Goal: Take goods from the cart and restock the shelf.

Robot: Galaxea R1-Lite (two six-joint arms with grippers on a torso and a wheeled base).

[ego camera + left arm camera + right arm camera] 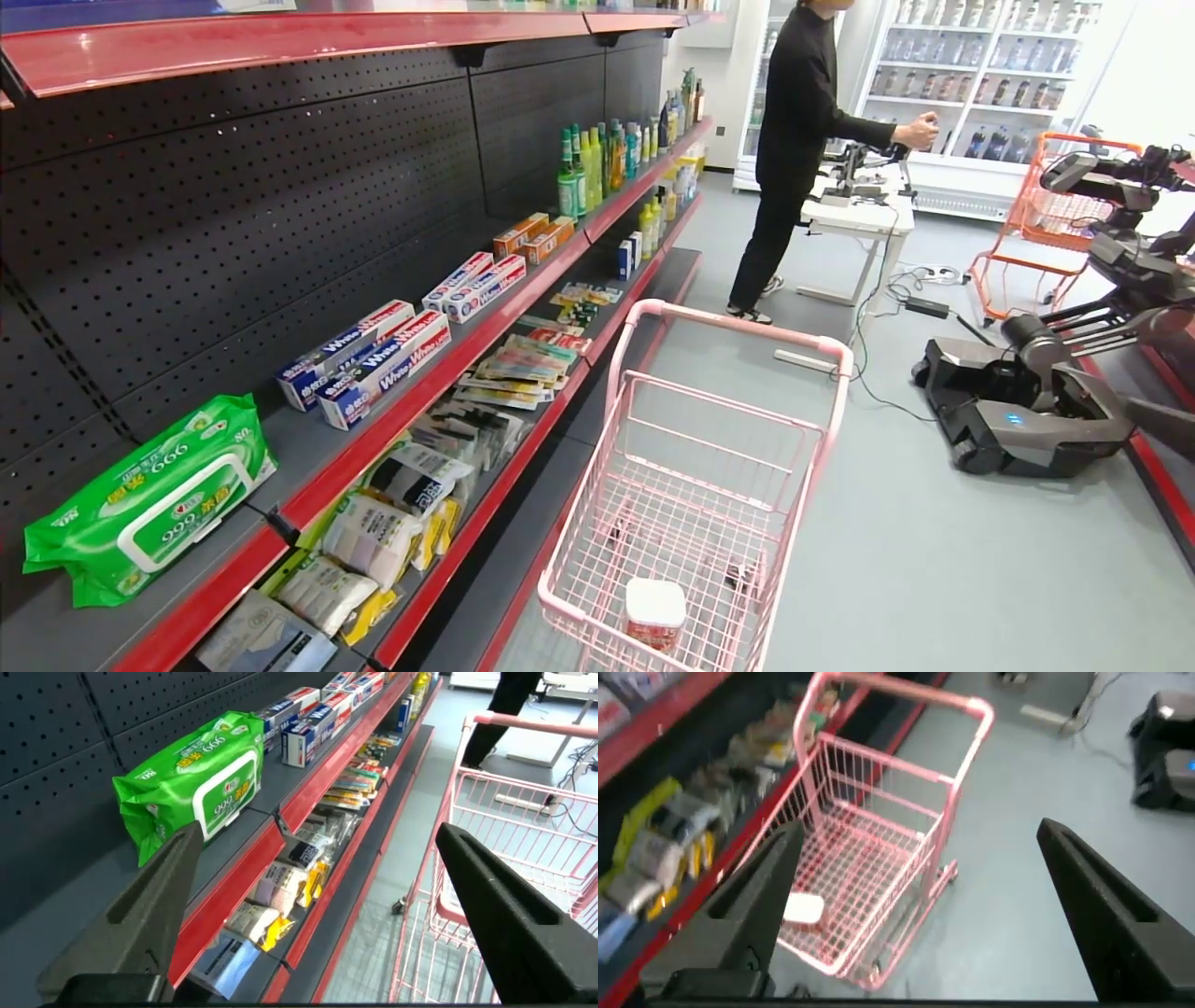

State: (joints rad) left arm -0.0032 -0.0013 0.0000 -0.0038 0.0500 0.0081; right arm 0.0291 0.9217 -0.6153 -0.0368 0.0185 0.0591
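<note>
A pink wire cart (709, 467) stands in the aisle beside the red-edged shelf (392, 411). A small white-lidded tub (653, 611) rests on the cart's bottom, seen also as a white tub (803, 910) in the cart (878, 849). A green pack of wet wipes (149, 499) lies on the middle shelf at the near end; the same pack (192, 775) lies beyond my left gripper (318, 882), which is open and empty beside the shelf front. My right gripper (915, 896) hangs open and empty short of the cart.
Toothpaste boxes (373, 359), bottles (597, 163) and packets fill the shelves further along. Another robot (1036, 392) and an orange cart (1046, 224) stand on the right. A person (803, 140) is at a white table in the back. Grey floor lies open right of the cart.
</note>
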